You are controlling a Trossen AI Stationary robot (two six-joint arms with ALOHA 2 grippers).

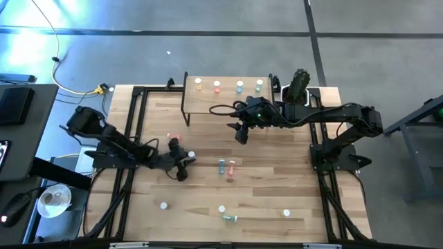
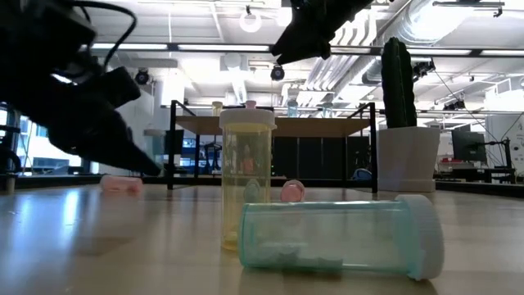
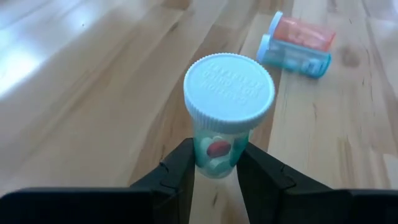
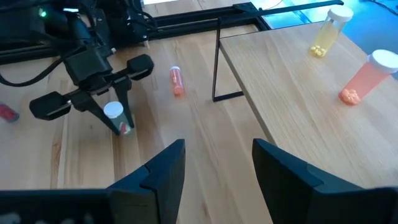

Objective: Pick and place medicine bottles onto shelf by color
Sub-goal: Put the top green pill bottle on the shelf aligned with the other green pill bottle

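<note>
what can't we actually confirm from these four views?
- Bottle in the left gripper: the cap covers most of the body in the left wrist view, so its colour is unclear.
- Shelf top: hidden edge-on in the low view, and the right wrist view cuts off its far end.
- Loose bottles near the table's front edge: too small in the high view for colour.

Shelf (image 1: 228, 102): light-wood board on black legs, far centre; four white-capped bottles (image 1: 228, 86) upright along far edge: yellow, pink, blue, green. Green bottle (image 3: 224, 112) upright, clamped in left gripper (image 3: 214, 163). Blue and pink bottles (image 1: 226, 166) lying mid-table, side by side. Others scattered near edge.
</note>
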